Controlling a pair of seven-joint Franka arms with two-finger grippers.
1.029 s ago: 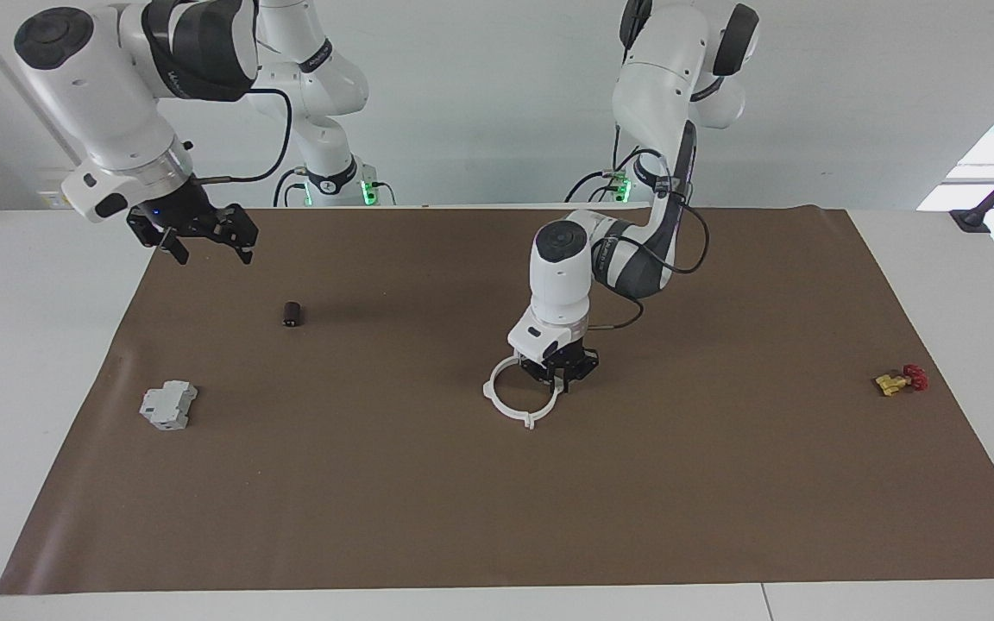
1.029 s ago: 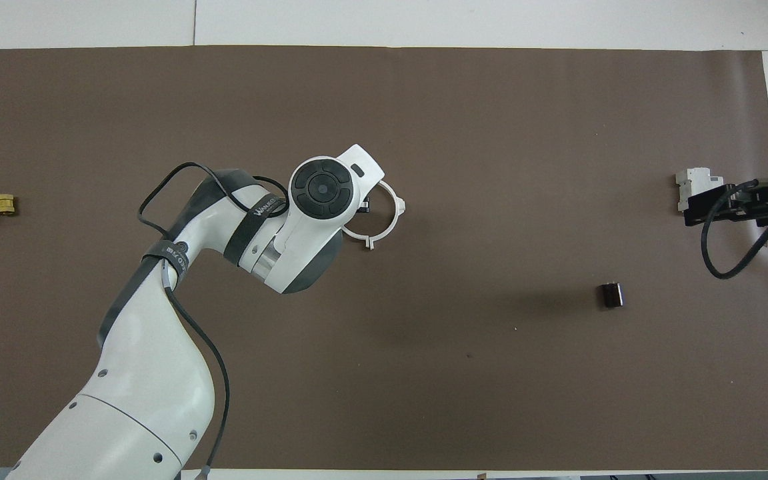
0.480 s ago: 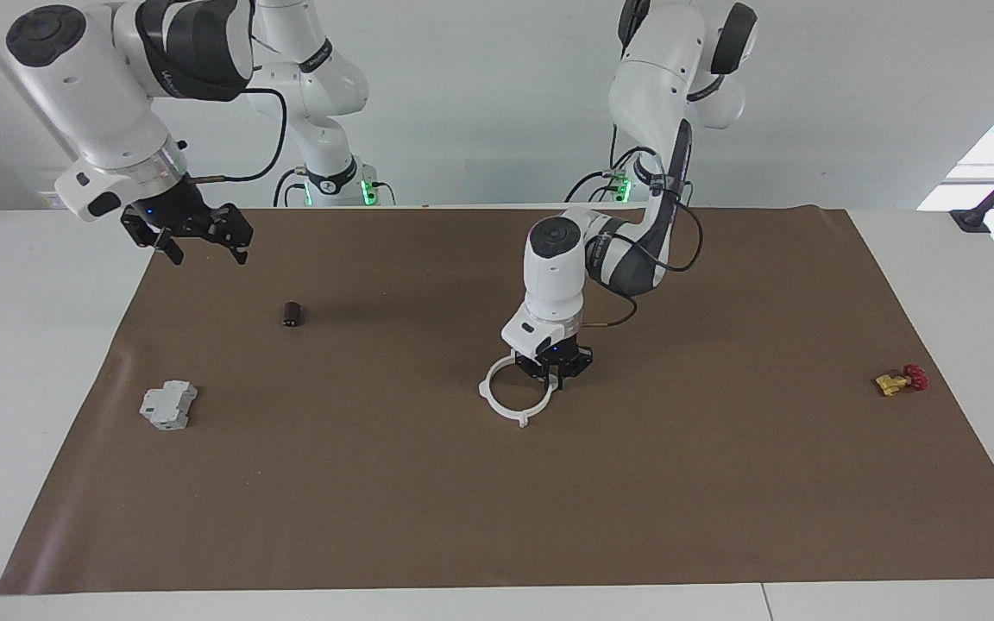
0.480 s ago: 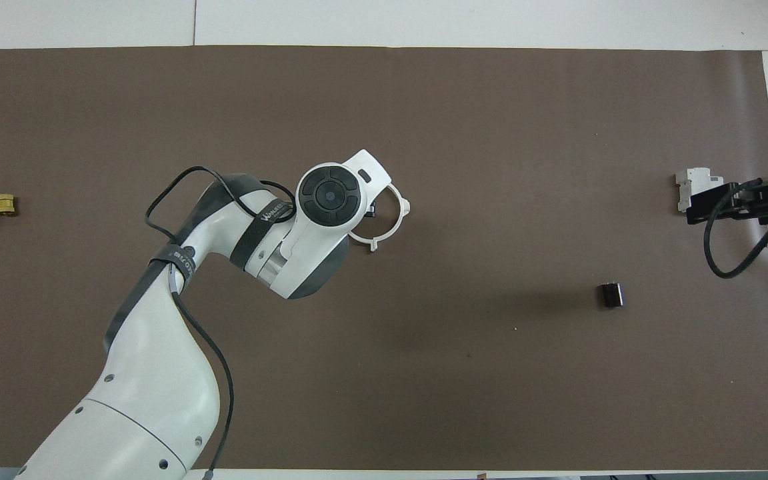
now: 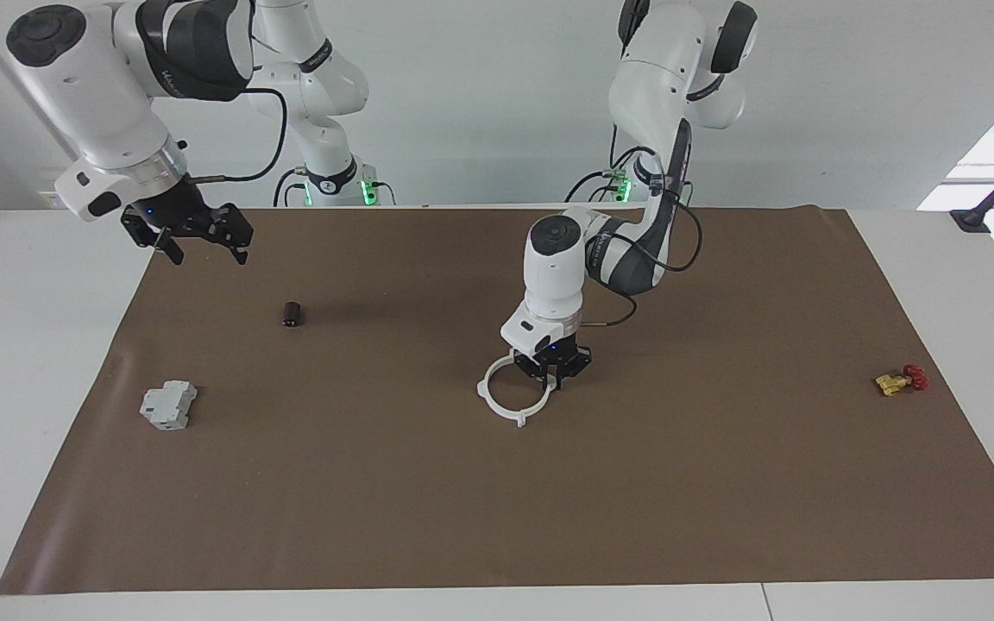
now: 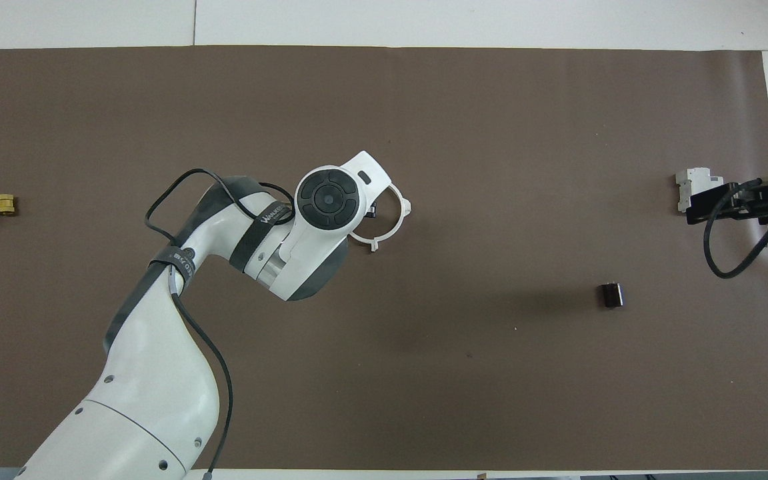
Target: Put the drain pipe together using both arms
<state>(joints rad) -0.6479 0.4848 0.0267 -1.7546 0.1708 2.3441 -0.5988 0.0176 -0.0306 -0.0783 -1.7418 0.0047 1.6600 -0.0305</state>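
Held almost still over the last second, the white drain pipe (image 5: 515, 396) ring hangs from the left pincer (image 5: 554, 377) near the middle of the brown mat (image 5: 497, 517), apparently just clear of it, with the left pincer clamped tight on the ring's rim at the side toward the robots. Meanwhile the right pincer (image 5: 200, 239) hovers over the mat's corner by the right arm's base, its fingers spread apart and empty, waiting. Both half-rings look already joined into one loop, tabs jutting from the rim, so the assembly seems largely done. One risk from here: the thin rim is held at a single point, and a quick swing or a bump on the mat could twist the loop in the grip or spring the halves apart. A grey boxy block (image 5: 168, 405) and a small dark cylinder (image 5: 292, 314) lie toward the right arm's end, with a yellow-and-red valve (image 5: 900, 379) at the left arm's end, all well apart from the ring. No containers are on the surface.
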